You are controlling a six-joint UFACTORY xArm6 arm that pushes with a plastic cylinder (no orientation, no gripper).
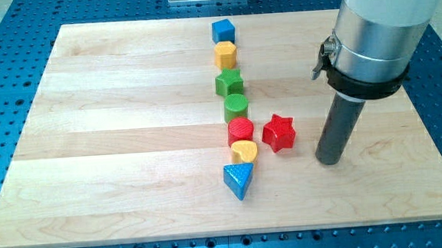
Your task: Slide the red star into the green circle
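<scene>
The red star (278, 132) lies on the wooden board (114, 130), right of centre. The green circle (236, 106) sits up and to the left of it, in a column of blocks. My tip (329, 160) rests on the board to the right of the red star and slightly lower, a short gap apart from it. The red circle (241, 130) stands directly left of the star, in the column's lower part, almost touching the star.
The column runs from the view's top down: blue cube (223, 30), yellow hexagon (226, 54), green star (229, 83), green circle, red circle, yellow heart (243, 151), blue triangle (239, 180). Blue perforated table surrounds the board.
</scene>
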